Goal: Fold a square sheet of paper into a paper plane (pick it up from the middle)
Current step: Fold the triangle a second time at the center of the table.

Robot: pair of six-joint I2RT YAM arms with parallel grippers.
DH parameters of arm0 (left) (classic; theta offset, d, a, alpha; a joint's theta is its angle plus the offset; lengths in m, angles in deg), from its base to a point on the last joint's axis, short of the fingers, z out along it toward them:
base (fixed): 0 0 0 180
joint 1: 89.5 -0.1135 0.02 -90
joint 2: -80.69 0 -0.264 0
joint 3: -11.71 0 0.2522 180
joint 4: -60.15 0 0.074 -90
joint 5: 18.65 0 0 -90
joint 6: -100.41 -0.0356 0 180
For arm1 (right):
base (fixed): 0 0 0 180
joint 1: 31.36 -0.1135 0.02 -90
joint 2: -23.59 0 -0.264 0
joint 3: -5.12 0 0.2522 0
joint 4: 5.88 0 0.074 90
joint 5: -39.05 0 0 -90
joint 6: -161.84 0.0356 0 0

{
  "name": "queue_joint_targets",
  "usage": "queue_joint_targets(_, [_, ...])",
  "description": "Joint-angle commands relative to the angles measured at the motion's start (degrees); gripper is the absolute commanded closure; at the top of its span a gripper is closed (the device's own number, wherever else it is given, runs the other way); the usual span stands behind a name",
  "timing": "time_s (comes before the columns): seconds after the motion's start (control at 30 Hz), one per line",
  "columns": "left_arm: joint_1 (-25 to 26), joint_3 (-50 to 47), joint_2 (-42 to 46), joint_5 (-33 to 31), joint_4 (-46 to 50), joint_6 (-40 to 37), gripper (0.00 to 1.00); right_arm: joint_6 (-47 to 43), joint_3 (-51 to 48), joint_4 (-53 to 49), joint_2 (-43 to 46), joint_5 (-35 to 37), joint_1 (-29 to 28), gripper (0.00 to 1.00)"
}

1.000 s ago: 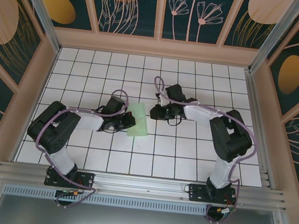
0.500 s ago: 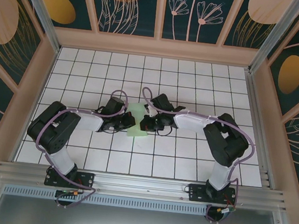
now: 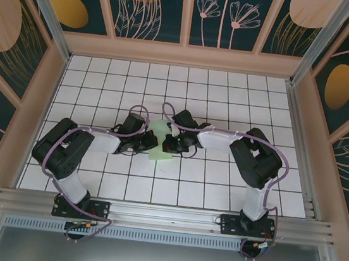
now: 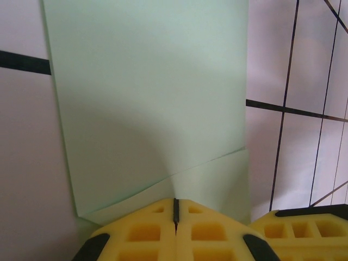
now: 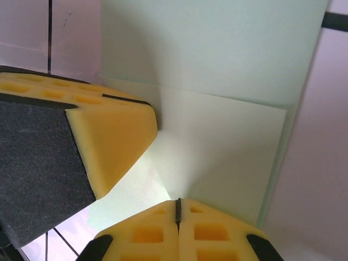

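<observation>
The square sheet of paper, pale mint green, lies folded into a narrow rectangle on the tiled table between the two arms. Its far end bulges up. My left gripper is shut on the sheet's left edge; in the left wrist view the paper curves up into the closed yellow fingertips. My right gripper is shut on the opposite edge, with the paper rising into its pinched tips. One left finger stands close beside it. The paper plane is out of view.
The white grid-tiled table is boxed in by wooden side walls and a patterned back wall. A metal rail runs along the near edge where both arm bases are bolted.
My right gripper has moved left from beside the sheet onto its right edge and shut there. The sheet's far end has bulged up. The left gripper has stayed shut on the paper.
</observation>
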Motion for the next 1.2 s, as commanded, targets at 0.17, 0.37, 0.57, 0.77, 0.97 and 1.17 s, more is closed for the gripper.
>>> queue_joint_targets(0.17, [0.3,-1.71,-2.82,-1.01,4.32,0.82,0.96,-1.78,3.78,-3.96,-1.04,1.17,-2.22,0.99])
queue_joint_targets(0.37, [0.32,-1.94,-2.8,-1.29,4.4,0.86,0.96,-0.7,4.71,-4.93,-3.07,4.1,-2.23,0.99])
queue_joint_targets(0.57, [0.32,-2.26,-2.78,-1.39,4.43,1.06,0.96,-1.31,4.97,-6.47,-3.63,5.08,-2.22,0.99])
queue_joint_targets(0.77, [0.28,-2.08,-3.11,-2.26,5.26,0.86,0.96,-2.36,4.47,-8.49,-3.61,7.06,-2.14,0.99])
queue_joint_targets(0.97, [0.32,-1.8,-3.6,-3.93,6.99,0.13,0.96,-3.81,3.17,-9.44,-2.38,7.51,-1.92,0.99])
queue_joint_targets(1.17, [0.33,-1.61,-4.19,-4.75,7.62,-0.22,0.97,-4.86,1.43,-10.04,-0.83,7.57,-1.42,0.99])
